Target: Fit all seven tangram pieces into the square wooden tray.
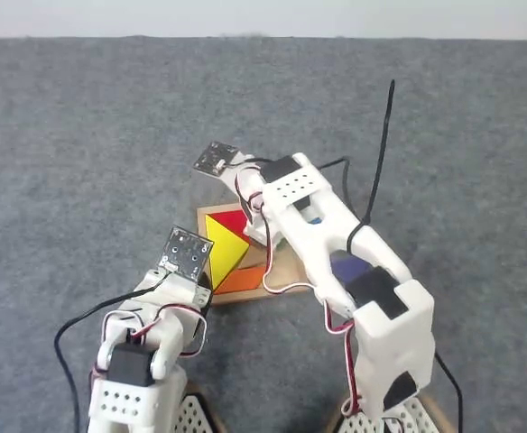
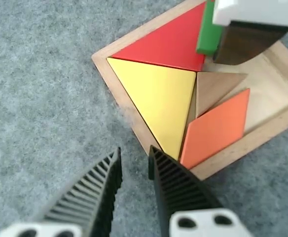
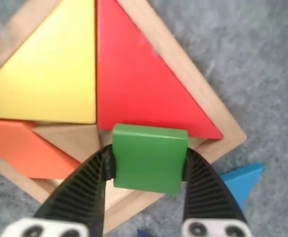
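High view: wooden tray (image 1: 245,297) mid worktop (image 1: 83,135), my right arm (image 1: 336,244) over it.

Left wrist view: my left pincer (image 2: 134,151) empty, bit apart, just beside tray corner. Inside: yellow triangle (image 2: 161,98), red triangle (image 2: 168,44), orange piece (image 2: 215,129).

Right wrist view: my right pincer (image 3: 146,159) clamped on green square (image 3: 149,150), above bare tray floor. Best: line edges with red triangle, lower flat, then let go.

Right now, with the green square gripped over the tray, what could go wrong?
1. The green square in the right gripper seems to hang over the edges of the red triangle and the wooden triangle. Released here, it may land on them, not flat in the tray.
2. The left gripper sits close by the tray's corner at the yellow triangle's tip. A nudge could shift the tray.
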